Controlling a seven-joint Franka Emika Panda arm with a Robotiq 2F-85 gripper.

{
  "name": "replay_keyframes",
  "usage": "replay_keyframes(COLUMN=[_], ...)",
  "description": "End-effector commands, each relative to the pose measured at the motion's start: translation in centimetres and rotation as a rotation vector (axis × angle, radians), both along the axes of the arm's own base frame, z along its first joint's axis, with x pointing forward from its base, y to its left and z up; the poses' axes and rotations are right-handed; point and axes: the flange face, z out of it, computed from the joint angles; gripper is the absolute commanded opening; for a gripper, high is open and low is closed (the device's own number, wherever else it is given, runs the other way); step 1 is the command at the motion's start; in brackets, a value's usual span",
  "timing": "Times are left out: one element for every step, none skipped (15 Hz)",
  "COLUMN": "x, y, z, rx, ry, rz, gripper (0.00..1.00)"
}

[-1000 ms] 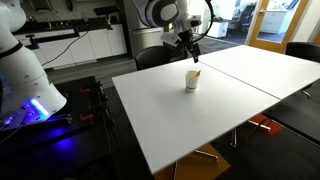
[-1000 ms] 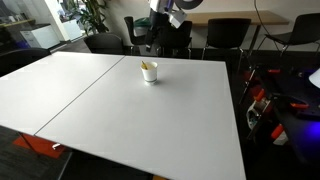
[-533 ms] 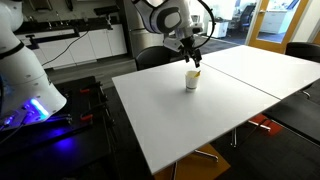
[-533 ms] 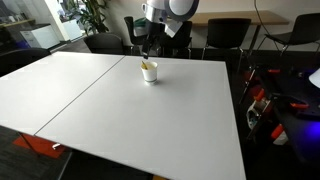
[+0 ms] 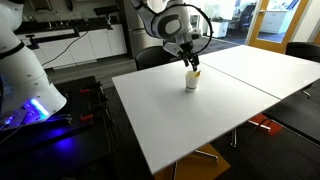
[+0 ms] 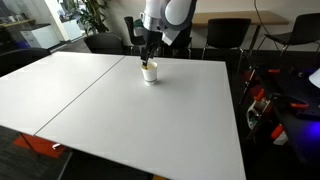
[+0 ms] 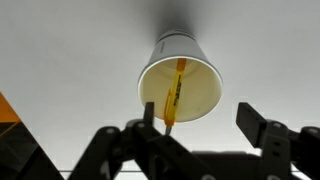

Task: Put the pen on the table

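Observation:
A small white cup [image 5: 191, 80] stands on the white table [image 5: 190, 120], also in an exterior view [image 6: 150, 73]. The pale yellow pen [image 7: 173, 96] stands tilted inside the cup [image 7: 180, 80], leaning on its rim, its top end sticking out toward the gripper. My gripper [image 7: 200, 122] hangs just above the cup with its jaws wide apart; one finger [image 7: 150, 118] is right beside the pen's top end, the other finger [image 7: 255, 125] is well clear. In both exterior views the gripper [image 5: 192, 64] [image 6: 146, 55] is directly over the cup.
Black chairs [image 6: 225, 35] stand along the table's far side. A seam [image 6: 90, 90] runs across the tabletop. A white robot base with blue light [image 5: 30, 100] stands beside the table. Wide bare tabletop surrounds the cup.
The gripper has come down over the cup, from higher above it to just over its rim. The cup and pen have not moved.

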Motion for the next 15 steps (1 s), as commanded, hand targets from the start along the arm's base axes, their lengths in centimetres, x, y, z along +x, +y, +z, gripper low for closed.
replay_keyframes(x=[0.5,0.5,0.5,0.4,0.4,0.2,0.1,0.1,0.0,0.0,0.0,0.1,0.1,0.1,0.1], y=[-0.1,-0.2,-0.2,-0.3,-0.4,-0.6,-0.7,-0.8,-0.8,-0.8,-0.8,-0.7,-0.7,-0.7,-0.7], z=[-0.2,-0.3,-0.3,-0.4,-0.5,-0.7,-0.8,-0.9,-1.0,-1.1,-1.2,-1.3,-1.3,-1.4,-1.4], rx=[0.001,-0.004,-0.006,-0.012,-0.014,-0.018,-0.021,-0.023,-0.026,-0.027,-0.028,-0.028,-0.027,-0.027,-0.025], ry=[-0.018,-0.023,-0.026,-0.032,-0.034,-0.037,-0.039,-0.042,-0.046,-0.054,-0.061,-0.067,-0.072,-0.079,-0.082], rz=[-0.018,-0.019,-0.021,-0.027,-0.027,-0.032,-0.033,-0.031,-0.03,-0.027,-0.026,-0.025,-0.025,-0.024,-0.023], gripper=[0.73,0.72,0.67,0.69,0.68,0.66,0.62,0.59,0.49,0.44,0.4,0.33,0.26,0.21,0.17])
